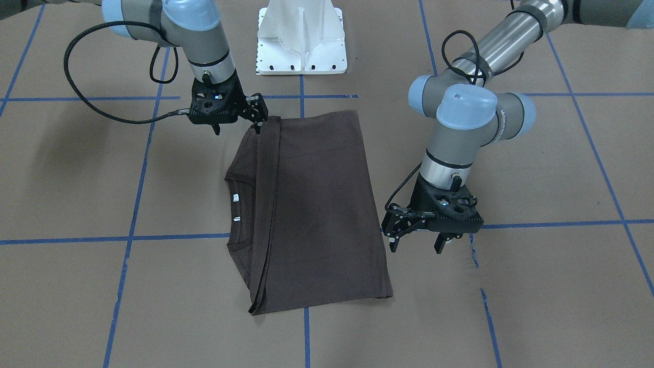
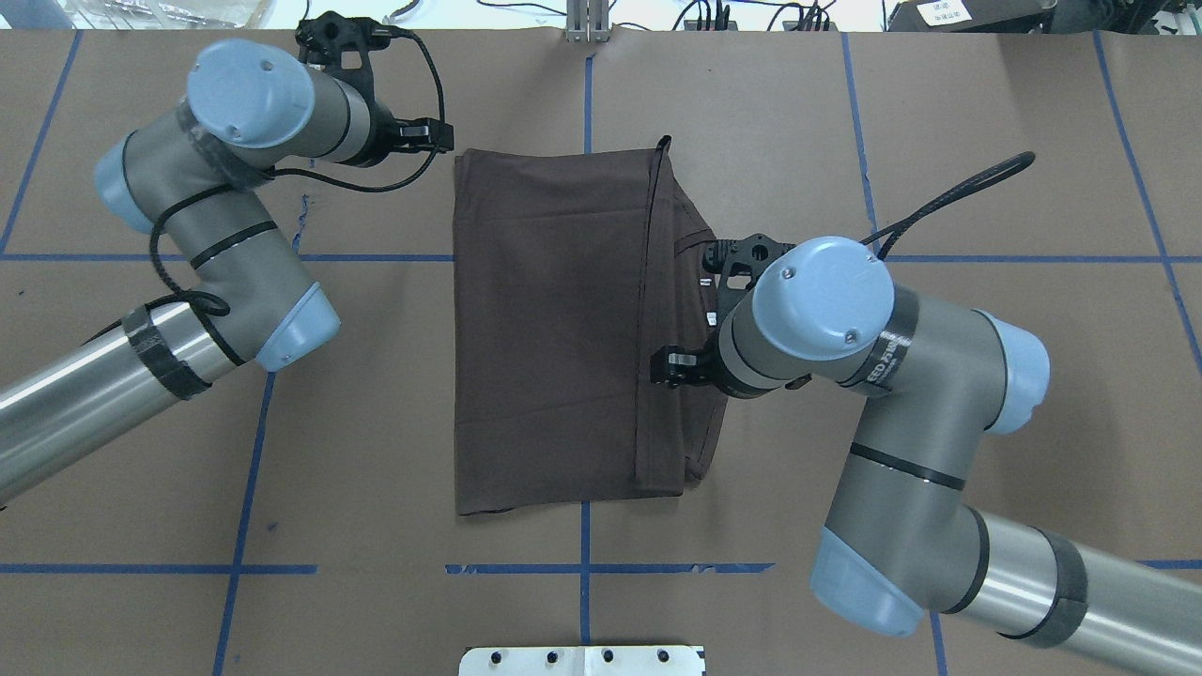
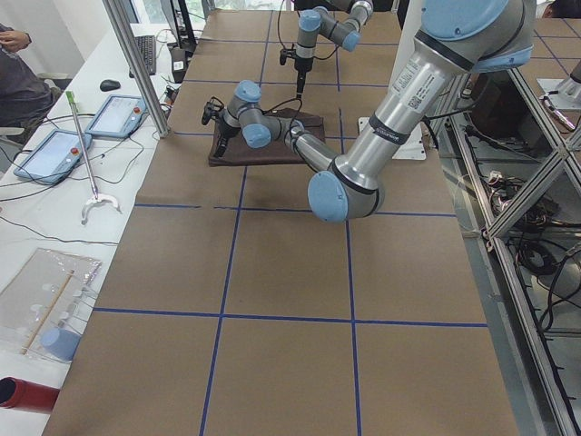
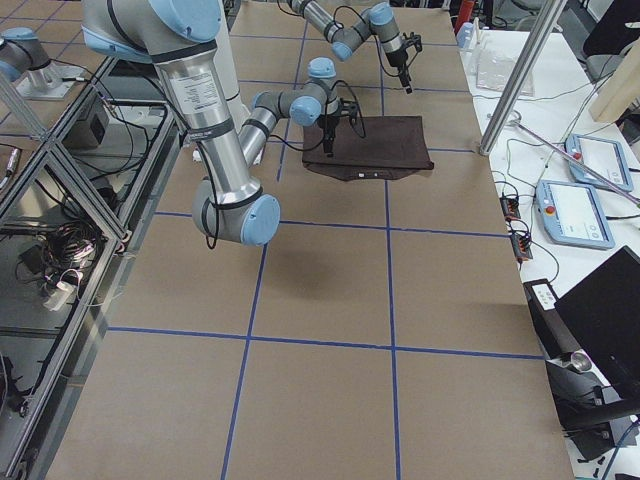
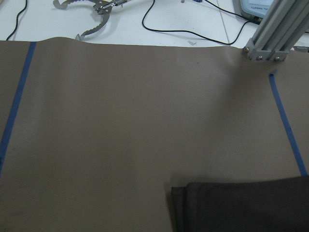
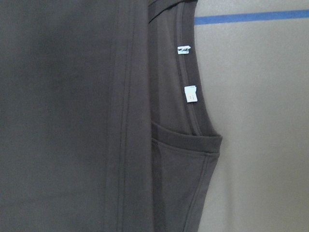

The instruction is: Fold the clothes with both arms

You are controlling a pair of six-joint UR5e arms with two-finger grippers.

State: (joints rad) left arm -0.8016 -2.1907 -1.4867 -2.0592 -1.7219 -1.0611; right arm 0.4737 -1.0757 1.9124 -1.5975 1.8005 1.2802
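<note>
- Shirt (image 1: 322,204): dark brown, folded to a rough rectangle, lying flat at the centre of the table (image 1: 511,317). A narrow folded strip (image 1: 268,204) runs along the side on the robot's right. Past it we see the collar (image 1: 240,178) and two white tags (image 1: 235,197). What lies beneath the upper layers is hidden from us, and the tag print is too small to read.
- Left gripper (image 1: 416,245): jaws spread wide and pointing down, nothing between them. It stands just beside the shirt's edge on the robot's left, toward the operators' end. It touches neither cloth nor table. Its wrist camera shows none of the gripper, only one shirt corner cut off by the bottom edge.
- Right gripper (image 1: 237,129): jaws likewise spread wide, gripping nothing. It hangs above the shirt's collar side, short of the strip's end near the robot. It touches neither cloth nor table. Its wrist camera looks straight down on collar and tags. From overhead the right arm (image 2: 808,310) covers most of this gripper.
- Side views: both grippers are too small for us to judge.
- Base (image 1: 301,41): white, beyond the shirt, cut off by the top edge.
</note>
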